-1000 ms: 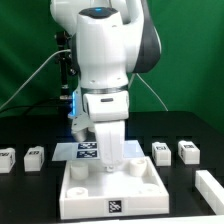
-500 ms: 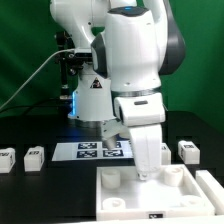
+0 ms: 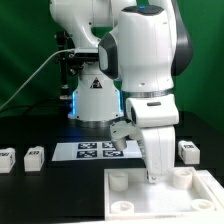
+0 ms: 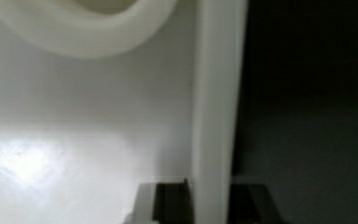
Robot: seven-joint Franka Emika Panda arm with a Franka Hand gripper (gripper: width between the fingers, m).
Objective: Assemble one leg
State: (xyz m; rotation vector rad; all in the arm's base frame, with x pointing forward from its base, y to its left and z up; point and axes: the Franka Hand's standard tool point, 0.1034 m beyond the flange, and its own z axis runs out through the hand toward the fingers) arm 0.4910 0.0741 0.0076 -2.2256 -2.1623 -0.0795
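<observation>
My gripper [image 3: 156, 178] is shut on the wall of the large white square plate [image 3: 130, 196], which sits low at the exterior view's right with its round corner sockets facing up. In the wrist view the plate's thin wall [image 4: 217, 100] runs between my two dark fingers [image 4: 169, 206], and part of a round socket [image 4: 105, 20] shows on the plate's floor. Small white legs with marker tags lie on the black table: two at the exterior view's left [image 3: 6, 160] [image 3: 34, 158] and one at the right [image 3: 188, 150]. None is held.
The marker board [image 3: 92, 150] lies flat behind the plate, partly covered by my arm. My arm's large white body fills the middle of the exterior view. Cables and a green wall stand behind.
My gripper has moved to the exterior view's right and nearer the camera, dragging the plate with it. The legs at the left have not moved.
</observation>
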